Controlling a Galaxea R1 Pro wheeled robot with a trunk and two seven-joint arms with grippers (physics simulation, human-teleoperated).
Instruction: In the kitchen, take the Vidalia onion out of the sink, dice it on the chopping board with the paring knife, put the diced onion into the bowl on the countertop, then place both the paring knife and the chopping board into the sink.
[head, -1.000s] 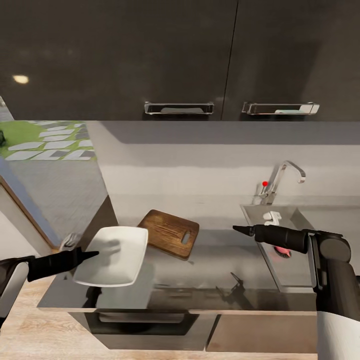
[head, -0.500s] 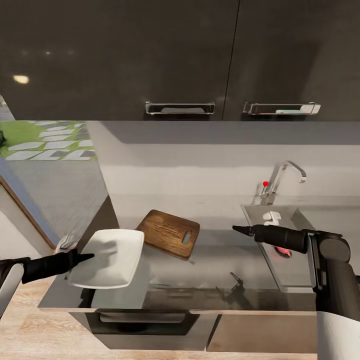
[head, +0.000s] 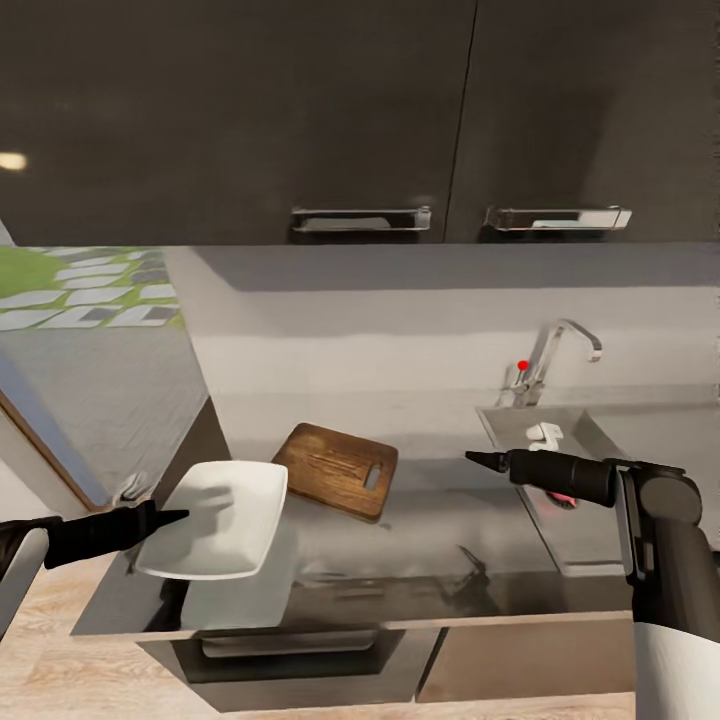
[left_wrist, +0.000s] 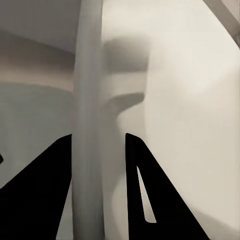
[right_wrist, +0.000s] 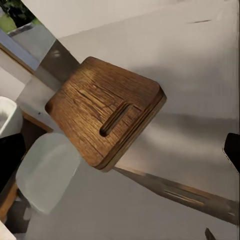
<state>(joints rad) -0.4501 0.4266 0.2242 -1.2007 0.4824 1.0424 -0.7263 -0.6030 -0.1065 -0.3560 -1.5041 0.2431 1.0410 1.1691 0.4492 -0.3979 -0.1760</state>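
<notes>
The white bowl (head: 215, 518) hangs tilted above the countertop (head: 430, 540), its near rim pinched between the closed-in fingers (left_wrist: 50, 190) of the left gripper (head: 172, 516). Just beyond the bowl, the chopping board (head: 338, 467) lies flat on the worktop. The right gripper (head: 478, 459) hovers empty over the counter, fingertips spread wide open, between the board and the sink (head: 560, 500), where the chrome tap (head: 555, 355) rises behind the basin.

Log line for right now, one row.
left gripper: shut on bowl rim, lifted | right gripper: over countertop | chopping board: bare
</notes>
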